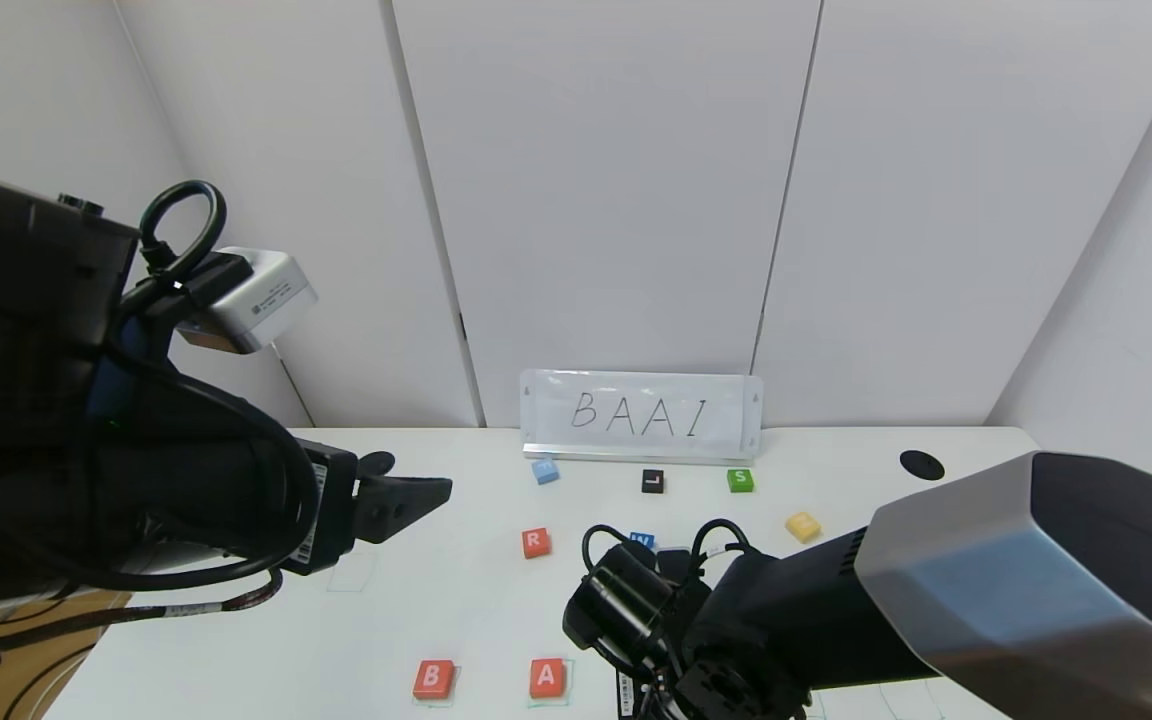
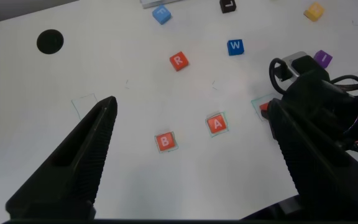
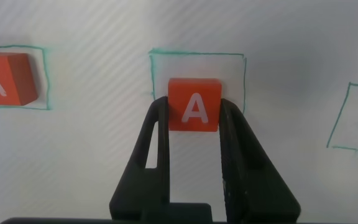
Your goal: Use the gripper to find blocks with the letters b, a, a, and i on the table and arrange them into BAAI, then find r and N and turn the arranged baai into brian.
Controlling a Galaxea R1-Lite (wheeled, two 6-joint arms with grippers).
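The right hand point(image 3: 194, 118) holds the second A block point(image 3: 194, 104) between its 2 fingers, in the centre of the right wrist frame, directly over the third green square point(image 3: 197, 81) drawn on the worktop point(image 1: 436, 600). I cannot tell whether the block already rests on the surface or hangs just above it. In the head view the right arm fills the lower right and hides this block.

The B block point(image 1: 433, 679) and the first A block point(image 1: 547, 677) sit in their squares at the bottom centre of the head view. The R block point(image 1: 535, 542) lies mid-frame, above them. The purple I block point(image 2: 322, 58) shows at the upper right of the left wrist frame.

The left hand point(image 2: 191, 143) hovers spread wide at the left of the head view, holding nothing.

Risks: the A sits toward the lower edge of its square, so releasing here could leave it overlapping the line. If a finger sticks on opening, the block may twist or drag, spoiling the row.
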